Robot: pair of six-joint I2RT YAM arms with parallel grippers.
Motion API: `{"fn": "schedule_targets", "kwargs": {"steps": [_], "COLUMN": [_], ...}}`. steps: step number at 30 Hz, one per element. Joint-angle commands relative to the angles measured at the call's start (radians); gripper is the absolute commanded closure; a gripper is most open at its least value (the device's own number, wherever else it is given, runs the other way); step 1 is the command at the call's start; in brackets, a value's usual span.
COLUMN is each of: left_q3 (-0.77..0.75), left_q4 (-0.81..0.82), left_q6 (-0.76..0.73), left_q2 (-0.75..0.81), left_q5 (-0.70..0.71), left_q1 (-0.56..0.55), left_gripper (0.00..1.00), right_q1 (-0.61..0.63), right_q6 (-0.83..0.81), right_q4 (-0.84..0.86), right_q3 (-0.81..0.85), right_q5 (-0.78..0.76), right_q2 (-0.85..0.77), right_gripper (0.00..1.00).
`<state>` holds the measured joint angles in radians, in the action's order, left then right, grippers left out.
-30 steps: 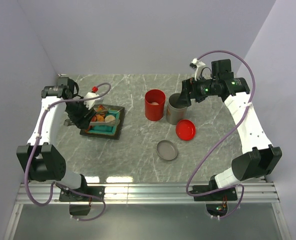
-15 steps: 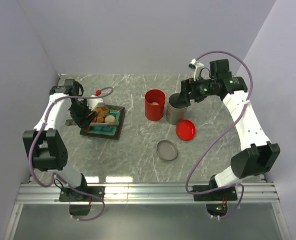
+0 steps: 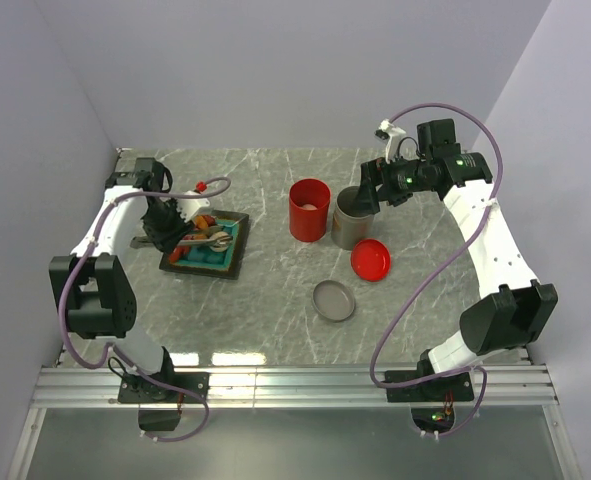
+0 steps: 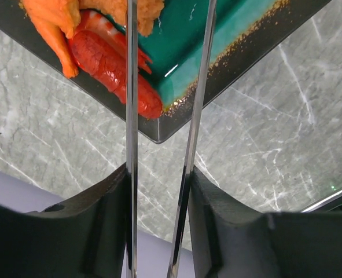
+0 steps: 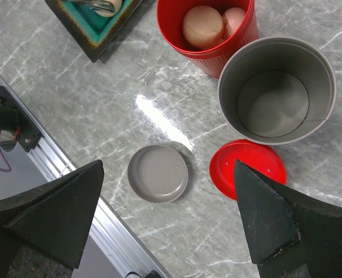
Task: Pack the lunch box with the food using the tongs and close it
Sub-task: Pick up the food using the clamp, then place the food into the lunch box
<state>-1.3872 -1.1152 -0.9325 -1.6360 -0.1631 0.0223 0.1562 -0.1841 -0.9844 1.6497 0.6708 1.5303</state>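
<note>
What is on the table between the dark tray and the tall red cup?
Nothing. Only bare marble table lies between the tray and the red lunch box; the top view shows it, and the right wrist view agrees.

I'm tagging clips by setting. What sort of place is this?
Probably a robot lab test cell, not a kitchen: plain walls box in a marble-look table, left arm and right arm bolted to a metal rail, toy food in a tray.

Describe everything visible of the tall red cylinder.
The tall bright-red plastic cylinder stands upright and lidless on the grey marble table, close beside a grey metal tin. Its outer wall looks finely ribbed. Inside lie a beige ball and a pinkish ball.
</note>
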Motion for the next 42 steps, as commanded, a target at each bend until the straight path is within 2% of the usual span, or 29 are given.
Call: {"fn": "schedule_targets", "kwargs": {"steps": [1,4,12,18,22,29,32,35,36,39,42], "left_q3": [0.011,0.001,-0.188,-0.395,-0.527,-0.578,-0.555,-0.532,-0.53,-0.52,-0.521], "left_q4": [0.003,-0.008,-0.104,-0.077,0.012,0.11,0.146,0.167,0.167,0.175,0.167], "left_q6": [-0.032,-0.029,0.05,0.231,0.395,0.5,0.515,0.531,0.534,0.541,0.557], "left_q2": [0.076,0.096,0.102,0.058,-0.044,-0.168,-0.186,-0.197,-0.203,-0.193,-0.173], "left_q5": [0.023,0.008,-0.163,-0.254,-0.295,-0.317,-0.308,-0.294,-0.293,-0.293,-0.297], "left_q1": [-0.004,-0.004,-0.018,-0.168,-0.275,-0.372,-0.387,-0.404,-0.407,-0.412,-0.412], "left_gripper": [0.61,0.65,0.74,0.73,0.72,0.69,0.67,0.57,0.5,0.43,0.4], "right_q1": [-0.007,-0.006,-0.006,-0.006,-0.006,-0.006,-0.006,-0.006,-0.006,-0.006,-0.006], "right_q6": [-0.017,-0.017,-0.015,-0.009,0.005,-0.003,-0.008,-0.009,-0.008,-0.009,-0.012], "right_q4": [-0.005,-0.007,-0.011,-0.01,-0.004,-0.023,-0.022,-0.019,-0.019,-0.019,-0.023], "right_q3": [0.05,0.052,0.065,0.076,0.081,0.093,0.084,0.078,0.078,0.079,0.081], "right_q5": [0.009,0.01,0.024,0.03,0.032,0.001,0.0,0.004,0.006,0.007,0.007], "right_q2": [-0.006,-0.006,-0.006,0.004,0.013,0.011,0.007,0.007,0.008,0.01,0.008], "right_gripper": [0.0,0.0,0.0,0.0,0.0,0.0,0.0,0.0,0.0,0.0,0.0]}}
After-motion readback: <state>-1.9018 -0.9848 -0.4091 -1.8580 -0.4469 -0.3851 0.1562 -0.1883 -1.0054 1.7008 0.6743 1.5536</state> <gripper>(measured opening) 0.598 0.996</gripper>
